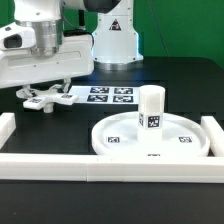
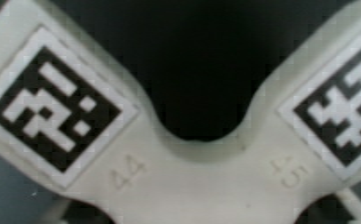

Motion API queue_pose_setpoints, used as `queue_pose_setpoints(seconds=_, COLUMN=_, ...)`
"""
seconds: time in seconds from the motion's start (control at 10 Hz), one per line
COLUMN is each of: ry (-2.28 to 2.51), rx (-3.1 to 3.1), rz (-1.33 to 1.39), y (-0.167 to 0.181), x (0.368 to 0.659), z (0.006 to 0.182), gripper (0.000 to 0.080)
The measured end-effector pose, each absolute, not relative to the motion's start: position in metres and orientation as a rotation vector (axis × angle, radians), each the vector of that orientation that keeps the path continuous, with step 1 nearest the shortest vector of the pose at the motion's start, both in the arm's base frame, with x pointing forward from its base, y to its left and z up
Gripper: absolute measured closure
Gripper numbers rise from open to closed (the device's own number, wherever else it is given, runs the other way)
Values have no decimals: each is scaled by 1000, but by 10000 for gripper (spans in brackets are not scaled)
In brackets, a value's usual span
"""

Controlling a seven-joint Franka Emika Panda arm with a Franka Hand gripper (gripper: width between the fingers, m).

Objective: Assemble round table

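Hovering low over the cross-shaped piece (image 1: 40, 101), the gripper (image 1: 46, 92); it is about two-thirds open. Piece lies at 9 o'clock of the round disc (image 1: 128, 145), with the post (image 1: 150, 108) upright on the disc. Black-and-white square tags (image 2: 52, 105) mark the piece's arms.

Upright post (image 1: 151, 108) on disc (image 1: 130, 146); cross (image 1: 50, 99) apart

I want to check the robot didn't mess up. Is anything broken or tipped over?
Nothing stands out. The post stands upright on the round disc, and the cross-shaped piece stands on its short peg on the black table beneath the claw. No part looks cracked, tipped or spilled.
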State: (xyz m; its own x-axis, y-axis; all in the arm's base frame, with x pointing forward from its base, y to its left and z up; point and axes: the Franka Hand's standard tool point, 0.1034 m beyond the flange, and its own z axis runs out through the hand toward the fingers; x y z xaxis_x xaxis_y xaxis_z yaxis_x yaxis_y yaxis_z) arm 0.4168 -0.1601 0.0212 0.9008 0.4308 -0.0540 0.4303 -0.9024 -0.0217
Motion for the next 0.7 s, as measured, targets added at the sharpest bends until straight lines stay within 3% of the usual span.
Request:
queue_pose_setpoints(seconds=0.4, ry=-739, rx=-3043, rz=87, y=-160, x=418, z=22, gripper=350)
queue_pose_setpoints(seconds=0.7, ry=-735, rx=-3054, rz=26, y=-118, x=441, z=50, gripper=350)
